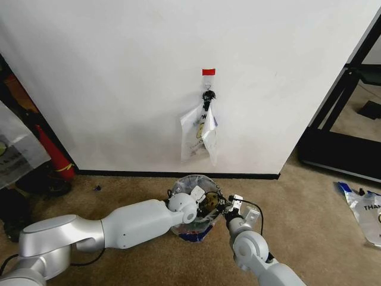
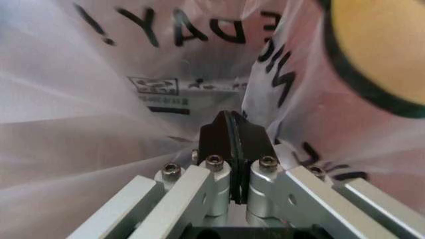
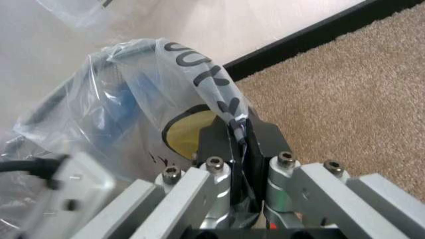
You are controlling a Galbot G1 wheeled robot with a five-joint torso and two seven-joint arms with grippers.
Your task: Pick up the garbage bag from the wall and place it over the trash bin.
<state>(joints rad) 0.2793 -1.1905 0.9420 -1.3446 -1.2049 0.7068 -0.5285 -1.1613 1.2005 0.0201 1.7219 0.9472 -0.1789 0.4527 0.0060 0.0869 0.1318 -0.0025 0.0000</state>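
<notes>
**Bag at the bin, both grippers pinching film — risk is a slip or a tear**

Status: the garbage bag (image 1: pixel 196 193) is down at the trash bin (image 1: pixel 193 232), on the carpet (image 1: pixel 297 196) just out from the wall (image 1: pixel 119 71). From the head view the plastic looks draped over the bin's mouth; can't confirm the rim is covered all round, since the arms block the near side.

Left gripper (image 2: pixel 232 149): pads together, surrounded by printed film. Looks like a thin fold is trapped between them, but I can't be sure from this angle. Sits down inside the bin, near the middle of its mouth.

Right gripper (image 3: pixel 240 144): clamped on a twisted strip of the bag's edge, at the right of the bin mouth, baseboard (image 3: pixel 319 35) behind it.

Spare same-print bags (image 1: pixel 199 134) hang on the hook (image 1: pixel 208 95) under the red tape (image 1: pixel 208 71). Not ours.

Risks, my read:
- Film is thin and slick. Pulling the two grips apart too hard could tear it or strip it out of the pads.
- The right grip is on a narrow bunched strip, so load concentrates there.
- The bin is light and unrestrained. Sideways pull could tip or drag it.
- Letting go before the edge hooks the rim could drop the bag inside.
</notes>
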